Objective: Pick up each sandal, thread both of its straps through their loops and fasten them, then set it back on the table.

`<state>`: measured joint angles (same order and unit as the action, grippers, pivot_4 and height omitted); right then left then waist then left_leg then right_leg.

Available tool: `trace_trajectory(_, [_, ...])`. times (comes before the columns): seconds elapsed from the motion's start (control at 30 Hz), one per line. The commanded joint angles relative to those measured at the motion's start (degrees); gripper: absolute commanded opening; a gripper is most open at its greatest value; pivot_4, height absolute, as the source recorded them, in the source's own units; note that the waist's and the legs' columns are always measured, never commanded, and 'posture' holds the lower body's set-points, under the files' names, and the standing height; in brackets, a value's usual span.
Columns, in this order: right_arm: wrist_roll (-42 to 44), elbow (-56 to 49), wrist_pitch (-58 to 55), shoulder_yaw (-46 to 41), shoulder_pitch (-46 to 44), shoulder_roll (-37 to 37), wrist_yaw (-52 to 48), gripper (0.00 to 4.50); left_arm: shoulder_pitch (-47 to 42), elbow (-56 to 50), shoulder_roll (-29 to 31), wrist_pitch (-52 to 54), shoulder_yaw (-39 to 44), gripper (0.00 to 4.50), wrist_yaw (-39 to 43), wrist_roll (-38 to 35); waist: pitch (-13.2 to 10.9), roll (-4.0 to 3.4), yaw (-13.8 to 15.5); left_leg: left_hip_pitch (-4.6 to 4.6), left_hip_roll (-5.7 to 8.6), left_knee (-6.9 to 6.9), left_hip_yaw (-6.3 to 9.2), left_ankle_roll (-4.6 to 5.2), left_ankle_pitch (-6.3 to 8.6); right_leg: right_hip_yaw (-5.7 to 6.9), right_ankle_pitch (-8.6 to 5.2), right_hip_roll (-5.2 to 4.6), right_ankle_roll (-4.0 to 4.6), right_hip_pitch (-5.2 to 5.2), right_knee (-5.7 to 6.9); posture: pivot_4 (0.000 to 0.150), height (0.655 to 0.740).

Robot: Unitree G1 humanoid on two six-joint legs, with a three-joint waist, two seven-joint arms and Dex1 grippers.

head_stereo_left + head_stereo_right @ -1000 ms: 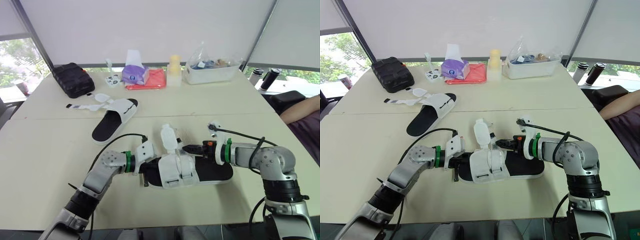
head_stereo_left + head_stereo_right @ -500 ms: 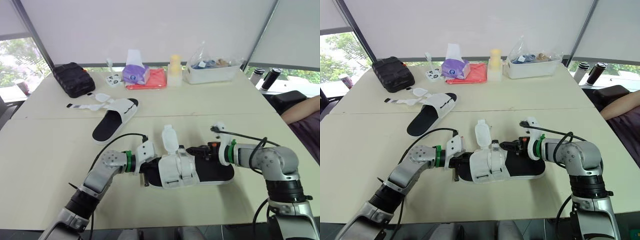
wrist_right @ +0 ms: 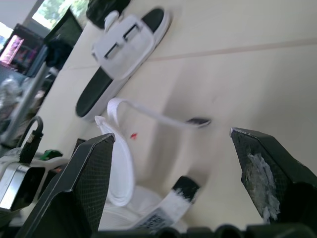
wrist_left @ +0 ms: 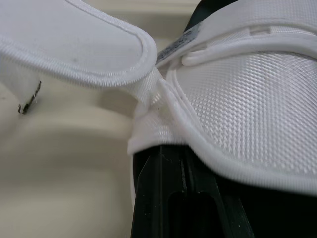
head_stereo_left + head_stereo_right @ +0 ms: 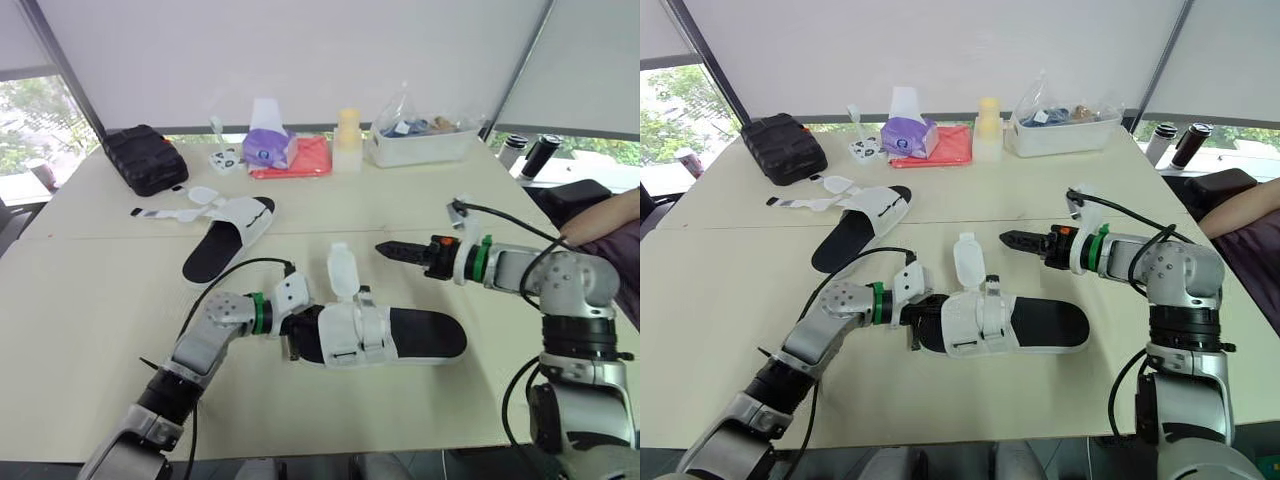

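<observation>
The near sandal (image 5: 425, 333), black-soled with a white upper (image 5: 355, 335), lies flat on the table in front of me. One loose strap flap (image 5: 340, 270) stands up at its far side. My left gripper (image 5: 292, 338) is shut on the sandal at its left end; in the left wrist view a black finger (image 4: 168, 198) sits against the white strap fabric (image 4: 247, 114). My right gripper (image 5: 385, 248) hovers above and behind the sandal, open and empty, with its fingers wide apart (image 3: 171, 136). The second sandal (image 5: 230, 235) lies further back on the left, its straps (image 5: 170, 212) undone.
Along the far edge stand a black pouch (image 5: 145, 157), a tissue box (image 5: 268, 148), a red cloth (image 5: 305, 160), a yellow bottle (image 5: 348, 135) and a clear bin (image 5: 420, 145). A person's arm (image 5: 605, 215) rests at the right edge.
My right gripper has opened, let go of the strap and drawn back up and to the right. The sandal has stayed in place with my left gripper.
</observation>
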<state>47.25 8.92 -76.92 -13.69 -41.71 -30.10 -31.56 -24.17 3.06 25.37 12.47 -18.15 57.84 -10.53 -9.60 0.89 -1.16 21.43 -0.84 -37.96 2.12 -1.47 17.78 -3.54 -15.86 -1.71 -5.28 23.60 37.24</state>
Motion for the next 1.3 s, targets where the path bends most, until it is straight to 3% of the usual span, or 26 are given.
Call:
trace_trajectory(0.03, [-0.3,3.7,0.2,0.9,-3.6,1.1,-1.8,4.02,1.4,-3.1,0.7,2.1,0.5,0.00,0.6,-0.8,0.0,-0.05,0.1,0.03,0.00,0.00,0.01,0.00,0.00,-0.01,0.00,-0.01,0.00,0.03,0.00,0.150,0.7400])
trace_trajectory(0.27, [-2.5,8.7,1.5,8.1,-6.6,2.0,-9.5,4.02,1.9,-3.1,0.3,2.3,0.9,0.00,-0.9,0.1,0.0,-0.06,0.2,0.07,0.03,0.00,-0.03,0.01,0.01,-0.05,0.00,-0.05,-0.01,0.09,-0.01,0.150,0.7400])
trace_trajectory(0.5, [-1.3,20.3,-2.3,1.4,-14.6,9.0,-7.1,4.02,2.3,-3.3,0.2,2.1,0.8,0.00,-1.6,0.6,-0.1,-0.10,0.0,0.08,0.01,0.00,-0.08,0.00,0.00,-0.12,0.01,-0.04,0.00,0.22,0.11,0.150,0.7400])
trace_trajectory(0.87, [-5.5,35.2,0.2,-2.6,-20.8,13.0,-1.9,4.02,2.4,-3.3,-0.6,1.7,0.5,0.00,-2.9,1.5,-0.1,-0.11,0.0,0.14,0.06,0.01,-0.19,0.00,0.00,-0.18,0.02,-0.12,0.00,0.30,0.11,0.150,0.7400])
trace_trajectory(0.97, [-6.2,37.5,1.9,-4.1,-21.8,14.1,-0.5,3.14,2.6,-2.9,-0.9,1.4,0.4,0.00,-3.2,1.8,-0.1,-0.11,0.0,0.15,0.06,0.01,-0.19,0.00,0.00,-0.19,0.02,-0.12,-0.01,0.32,0.12,0.150,0.7400])
trace_trajectory(1.17, [-7.0,42.0,4.3,-7.6,-23.7,14.7,3.2,0.08,3.0,-3.1,-1.3,1.2,0.2,0.00,-3.7,2.3,-0.1,-0.11,0.0,0.16,0.06,0.01,-0.21,0.00,0.00,-0.20,0.02,-0.12,-0.01,0.34,0.12,0.150,0.7400])
trace_trajectory(1.3, [-7.9,44.3,6.0,-9.2,-24.4,14.8,5.2,0.03,3.3,-2.9,-1.5,0.9,0.1,0.00,-4.1,2.5,-0.1,-0.11,0.0,0.16,0.06,0.01,-0.22,0.00,0.00,-0.21,0.02,-0.12,-0.01,0.34,0.13,0.150,0.7400])
